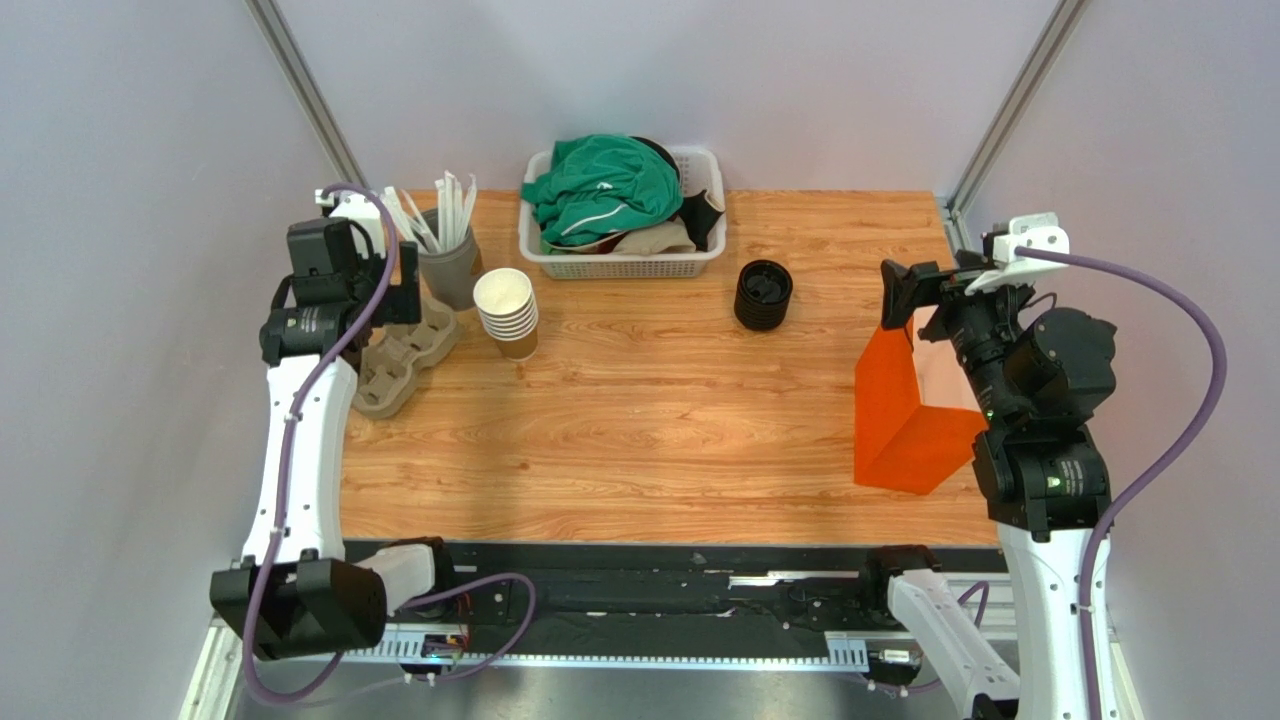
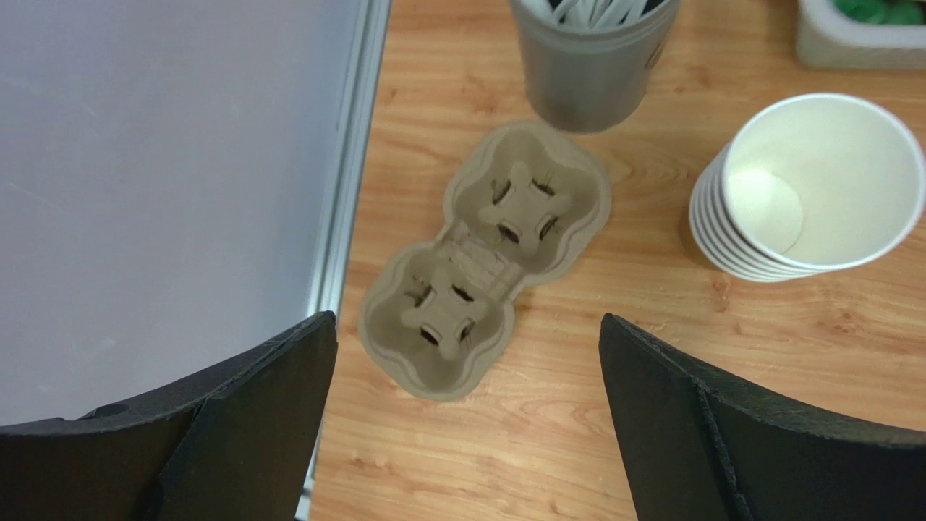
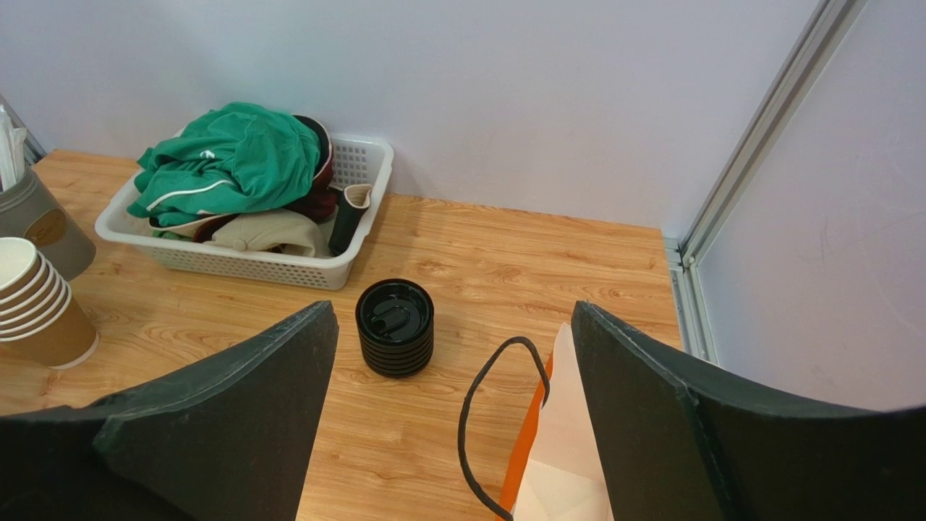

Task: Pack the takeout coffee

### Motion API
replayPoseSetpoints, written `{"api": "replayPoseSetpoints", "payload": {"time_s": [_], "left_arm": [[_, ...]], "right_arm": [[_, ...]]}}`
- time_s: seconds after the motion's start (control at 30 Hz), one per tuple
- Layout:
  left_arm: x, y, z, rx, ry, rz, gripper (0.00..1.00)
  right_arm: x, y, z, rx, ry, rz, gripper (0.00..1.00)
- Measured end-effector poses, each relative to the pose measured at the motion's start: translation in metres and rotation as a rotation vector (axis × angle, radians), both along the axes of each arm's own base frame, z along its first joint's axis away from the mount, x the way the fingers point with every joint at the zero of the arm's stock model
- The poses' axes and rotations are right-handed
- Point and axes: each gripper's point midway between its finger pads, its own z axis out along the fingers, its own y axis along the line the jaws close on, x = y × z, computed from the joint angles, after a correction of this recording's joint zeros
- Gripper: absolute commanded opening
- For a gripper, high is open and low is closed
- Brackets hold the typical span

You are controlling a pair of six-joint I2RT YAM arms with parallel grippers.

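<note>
Left jaws and right jaws gape wide, empty; orange bag stands open.

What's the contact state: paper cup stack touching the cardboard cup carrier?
Apart. The left wrist view shows a strip of bare tabletop between the cup stack and the cardboard carrier.

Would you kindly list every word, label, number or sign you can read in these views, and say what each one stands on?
No text is legible in any view.
Grey utensil holder: brown oval label, too small to read.
Stack of black lids: raised marks on the top lid, too blurred to read.
Orange bag, stack of paper cups, pulp cup carrier: no print visible.
</note>
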Motion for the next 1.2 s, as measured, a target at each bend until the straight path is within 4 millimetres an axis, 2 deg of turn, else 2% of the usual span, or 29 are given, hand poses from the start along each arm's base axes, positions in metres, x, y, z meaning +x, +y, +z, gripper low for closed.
{"api": "replayPoseSetpoints", "payload": {"time_s": [0.13, 0.37, 0.8, 0.93, 1.2], "left_arm": [[0.0, 0.006, -0.037, -0.07, 0.098, 0.087, 0.99], [0.002, 0.011, -0.076, -0.163, 0.194, 0.193, 0.98], [0.002, 0.037, -0.173, -0.233, 0.428, 0.346, 0.9], [0.006, 0.04, -0.185, -0.244, 0.454, 0.358, 0.88], [0.031, 0.041, -0.177, -0.266, 0.399, 0.342, 0.84]], "right_arm": [[0.002, -0.001, -0.003, -0.002, 0.003, -0.005, 0.85], [0.009, 0.0, -0.009, -0.004, 0.022, -0.005, 0.85], [0.016, 0.0, -0.014, -0.006, 0.044, -0.004, 0.85], [0.02, 0.0, -0.018, -0.006, 0.057, -0.004, 0.85], [0.021, 0.002, -0.019, -0.007, 0.063, 0.005, 0.85]]}}
